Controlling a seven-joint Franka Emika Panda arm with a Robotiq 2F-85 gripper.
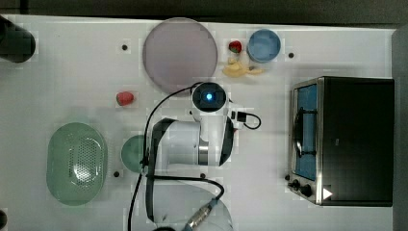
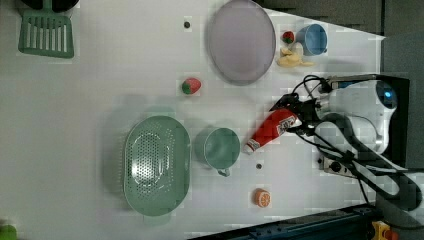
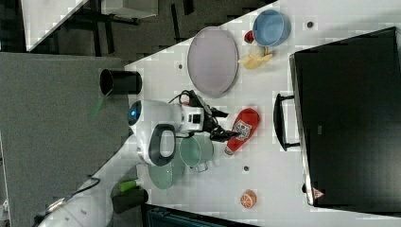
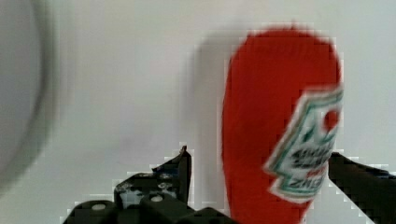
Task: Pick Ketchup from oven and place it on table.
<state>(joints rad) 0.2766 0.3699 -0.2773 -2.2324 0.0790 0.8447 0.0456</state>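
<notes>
While flat on the desk [image 2: 100,100], Ketchup [image 2: 270,129] between spread end effector [image 4: 259,175] fingers [image 4: 180,170]; apart from oven [image 3: 347,118].

A grey floor [image 3: 52,94] lies beside the white desk [image 3: 279,189], filling the right view from nine to seven o'clock. At eleven o'clock stand dark furniture legs [image 3: 101,28] under a pale tabletop [image 3: 45,16]. Light is even and soft.
</notes>
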